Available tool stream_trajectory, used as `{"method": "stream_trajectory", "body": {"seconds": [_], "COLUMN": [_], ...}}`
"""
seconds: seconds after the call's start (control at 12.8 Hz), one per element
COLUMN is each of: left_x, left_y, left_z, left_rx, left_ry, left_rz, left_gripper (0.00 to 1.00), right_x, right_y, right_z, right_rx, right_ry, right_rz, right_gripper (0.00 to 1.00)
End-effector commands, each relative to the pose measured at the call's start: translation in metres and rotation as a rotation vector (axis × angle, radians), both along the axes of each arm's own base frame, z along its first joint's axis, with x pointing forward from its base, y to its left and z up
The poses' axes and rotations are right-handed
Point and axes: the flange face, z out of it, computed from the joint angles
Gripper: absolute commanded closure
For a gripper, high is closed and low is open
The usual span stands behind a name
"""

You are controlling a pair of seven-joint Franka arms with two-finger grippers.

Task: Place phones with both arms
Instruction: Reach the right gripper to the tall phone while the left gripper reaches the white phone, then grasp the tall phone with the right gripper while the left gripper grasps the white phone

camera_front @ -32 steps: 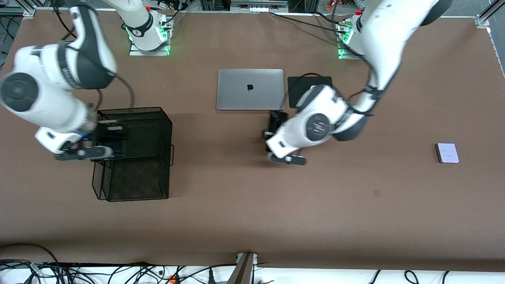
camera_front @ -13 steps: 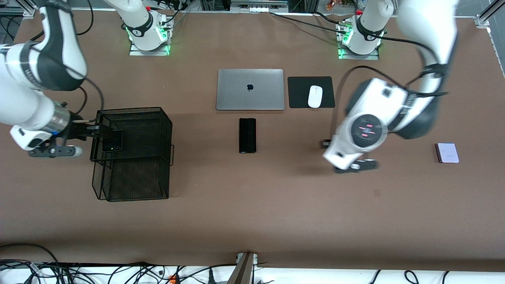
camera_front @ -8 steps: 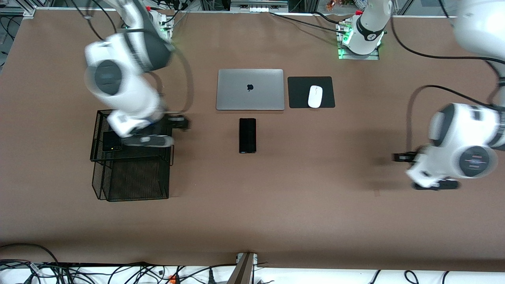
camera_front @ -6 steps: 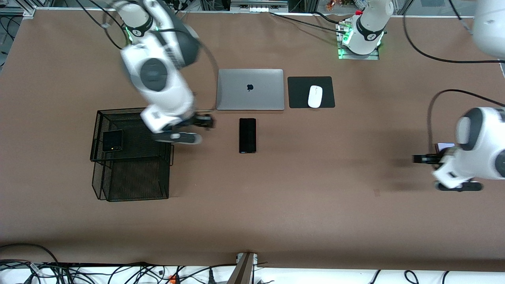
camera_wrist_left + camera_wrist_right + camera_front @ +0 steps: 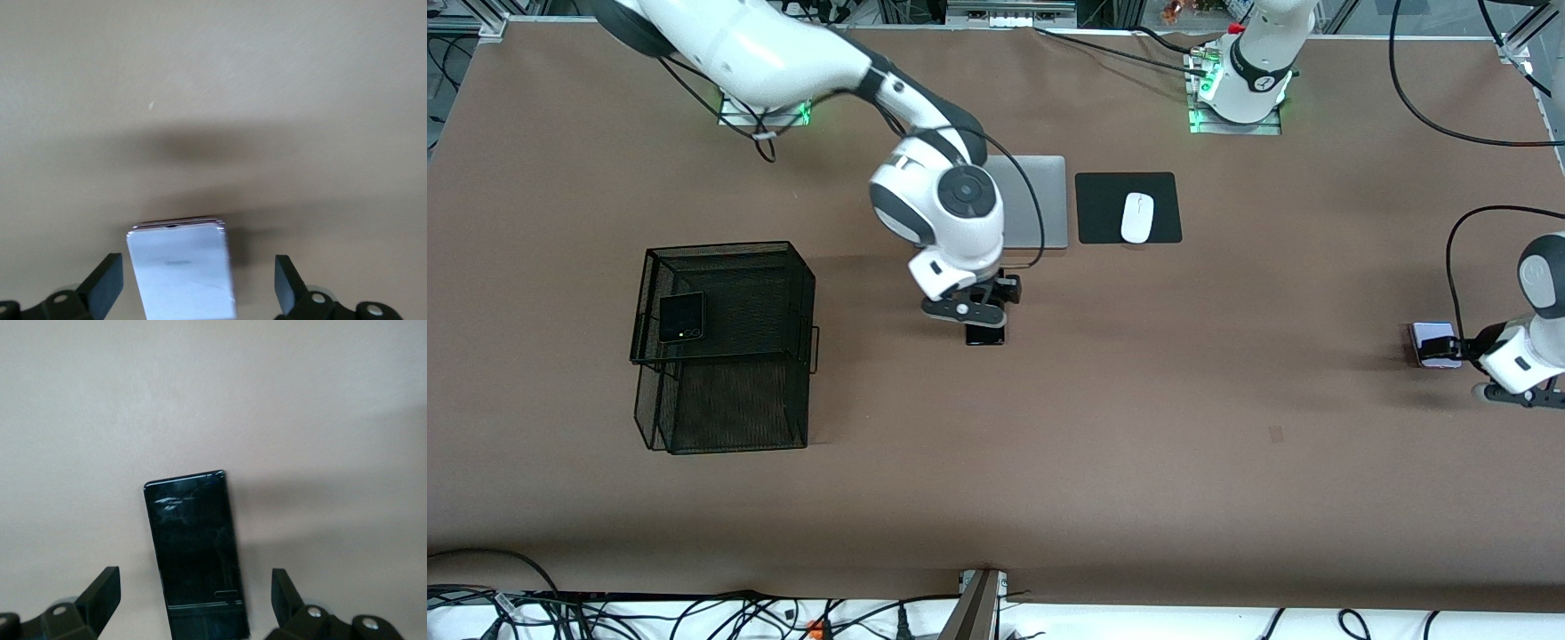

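Note:
The long slim black phone (image 5: 985, 336) lies mid-table, nearer the front camera than the laptop. My right gripper (image 5: 980, 309) is over it, open, with its fingers on either side of the phone (image 5: 197, 553) and apart from it. The pale lavender phone (image 5: 1432, 336) lies at the left arm's end of the table. My left gripper (image 5: 1458, 348) is open over it, and the phone (image 5: 181, 270) shows between its fingers without touching them. The small squarish black phone (image 5: 681, 318) lies on top of the black mesh rack (image 5: 729, 391).
The silver laptop (image 5: 1042, 204) is partly covered by my right arm. A white mouse (image 5: 1136, 217) sits on a black pad (image 5: 1103, 200) beside it. The mesh rack stands toward the right arm's end of the table.
My right arm left the small black phone on the mesh rack and swung over the long black phone. My left arm moved from the long phone to the lavender phone.

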Motion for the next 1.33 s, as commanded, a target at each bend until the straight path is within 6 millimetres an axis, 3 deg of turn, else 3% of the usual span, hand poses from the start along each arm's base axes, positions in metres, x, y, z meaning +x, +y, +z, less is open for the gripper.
{"method": "stream_trajectory", "body": {"seconds": [0.0, 0.23, 0.31, 0.55, 0.63, 0.7, 0.86, 1.02, 1.25], "left_x": [-0.02, -0.028, -0.027, -0.025, -0.022, -0.013, 0.01, 0.033, 0.066], "left_y": [0.016, 0.024, 0.023, 0.018, 0.016, 0.004, -0.02, -0.053, -0.137], "left_z": [-0.032, -0.047, -0.046, -0.042, -0.034, -0.017, 0.038, 0.086, 0.135], "left_rx": [-0.029, -0.05, -0.053, -0.056, -0.056, -0.065, -0.074, -0.094, -0.057], "left_ry": [-0.044, -0.033, -0.033, -0.029, -0.021, -0.003, 0.053, 0.111, 0.172], "left_rz": [-0.041, -0.023, -0.021, -0.024, -0.029, -0.041, -0.069, -0.078, -0.049], "left_gripper": [0.0, 0.0, 0.06, 0.72, 0.74, 0.74, 0.74, 0.74, 0.74], "right_x": [0.005, -0.001, -0.005, -0.01, -0.01, -0.009, -0.006, 0.004, 0.018], "right_y": [0.006, 0.008, 0.011, 0.012, 0.011, 0.011, 0.008, 0.004, -0.001], "right_z": [-0.022, -0.05, -0.054, -0.066, -0.069, -0.069, -0.067, -0.052, 0.023], "right_rx": [-0.005, 0.018, 0.02, 0.013, 0.009, 0.005, 0.004, 0.002, -0.006], "right_ry": [-0.01, 0.015, 0.019, 0.034, 0.031, 0.024, 0.021, 0.006, 0.001], "right_rz": [0.009, 0.015, 0.022, 0.03, 0.038, 0.046, 0.049, 0.05, 0.021], "right_gripper": [0.0, 0.0, 0.0, 0.0, 0.03, 0.19, 0.61, 0.93, 0.96]}}
